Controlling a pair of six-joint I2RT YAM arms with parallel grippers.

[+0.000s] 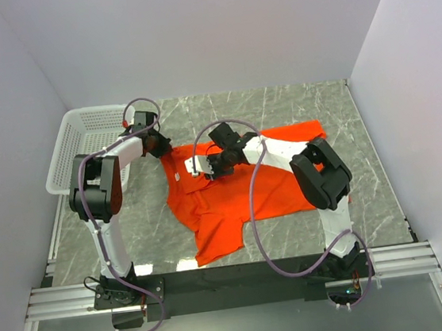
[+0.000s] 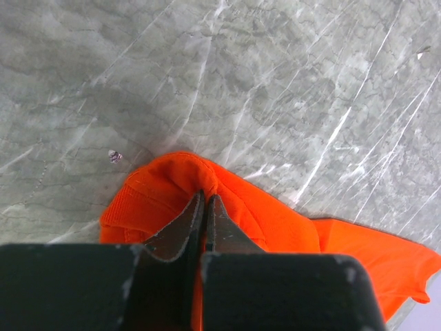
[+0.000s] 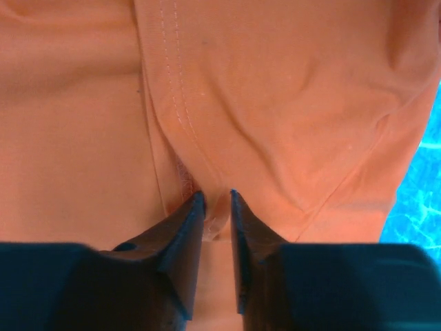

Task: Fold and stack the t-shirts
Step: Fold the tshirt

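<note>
Left gripper fingers closed tight on a bunched edge of the t-shirt; cloth puckers up around the tips. This is the shirt's far-left corner, sleeve or shoulder, cannot tell which.

Right gripper: jaws narrow, a small ridge of cloth beside a stitched seam pinched up between them. From above it sits near the white neck label.

T-shirt lies mid-counter, opened out and mostly flat, with rumples and one part trailing toward the near edge. White basket stands in the far-left corner, apart from the shirt.

Progress, judged: early.
- Far sleeve looks folded in over the body; only the near sleeve is spread out.
- Both grippers have cloth in hand along the far side, which reads as the set-up for straightening or the next fold.
- Only one shirt seen, no stack begun.
- Left to do: the rest of the folding, then stacking.
</note>
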